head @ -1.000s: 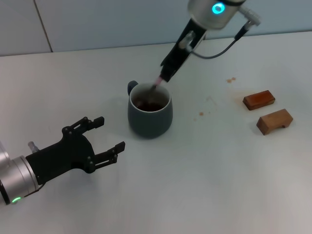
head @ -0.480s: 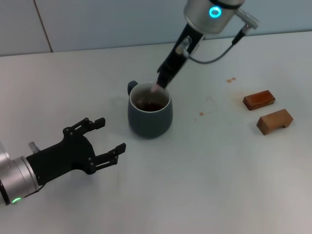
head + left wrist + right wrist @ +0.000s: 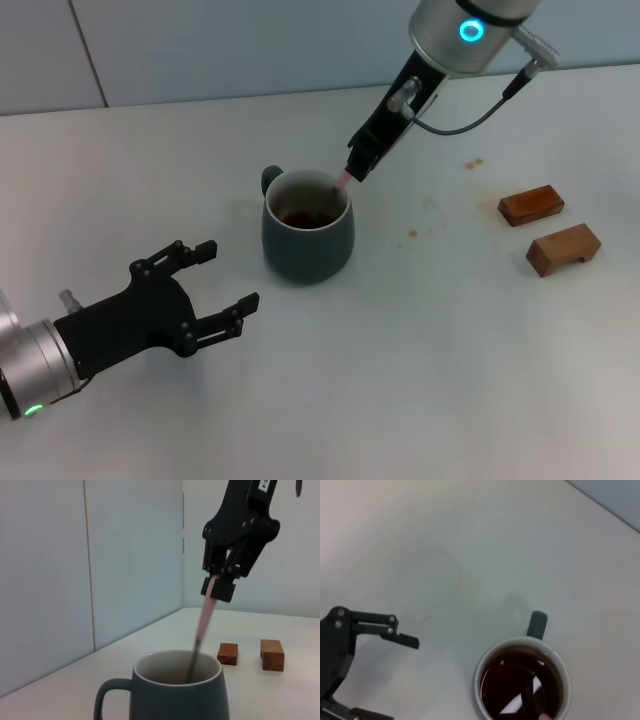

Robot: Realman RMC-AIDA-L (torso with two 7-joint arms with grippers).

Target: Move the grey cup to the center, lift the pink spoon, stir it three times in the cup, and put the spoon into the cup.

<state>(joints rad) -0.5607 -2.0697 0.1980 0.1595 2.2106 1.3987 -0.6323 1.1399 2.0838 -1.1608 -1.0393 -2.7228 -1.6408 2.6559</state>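
Note:
The grey cup (image 3: 307, 237) stands near the table's middle with brown liquid inside and its handle toward the far left. It also shows in the left wrist view (image 3: 177, 690) and the right wrist view (image 3: 522, 680). My right gripper (image 3: 360, 165) hangs just above the cup's far right rim, shut on the pink spoon (image 3: 340, 181). The spoon's pink handle (image 3: 206, 612) slants down into the cup; its bowl sits in the liquid. My left gripper (image 3: 205, 287) is open and empty, to the left of and nearer than the cup.
Two brown wooden blocks (image 3: 531, 204) (image 3: 563, 248) lie on the white table at the right. Small brown stains (image 3: 473, 163) mark the table to the left of them. A pale wall runs along the table's far edge.
My right gripper has swung the spoon from the middle of the cup's far side a little toward its far right rim, with the bowl staying in the liquid. The left arm has not moved.

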